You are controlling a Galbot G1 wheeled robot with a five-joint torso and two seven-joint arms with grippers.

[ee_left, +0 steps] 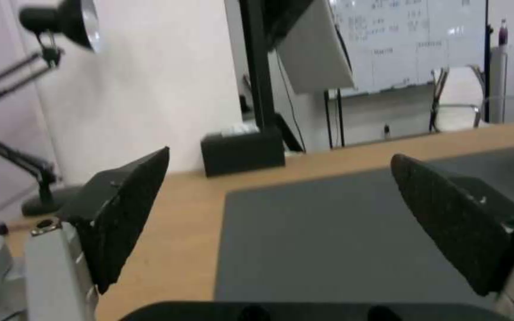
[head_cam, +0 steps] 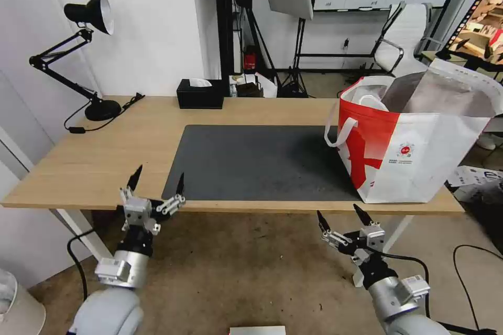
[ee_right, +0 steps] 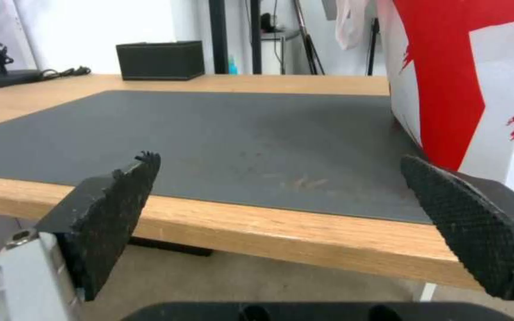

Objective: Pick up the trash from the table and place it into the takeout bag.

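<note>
Head view: takeout bag [head_cam: 419, 141] upright at 3 o'clock end of table [head_cam: 105, 152], base overlapping dark mat [head_cam: 257, 162], mouth open, foil lining visible; contents cannot tell. Left gripper [head_cam: 157, 180] at 7 o'clock by table's near edge, fingers spread, empty. Right gripper [head_cam: 340, 217] at 5 o'clock below table edge, spread, empty. Right wrist view: bag's red panel [ee_right: 447, 80] close beside finger. Tissue box [head_cam: 199, 93] at 12 o'clock, desk lamp [head_cam: 78, 52] at 10 o'clock.

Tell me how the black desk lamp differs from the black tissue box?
The black desk lamp rises tall on a jointed arm at the far left of the light-wood table; the black tissue box is low and boxy, at the far edge nearer the middle. The lamp trails a cord; the box shows white tissue. Both are black.
</note>
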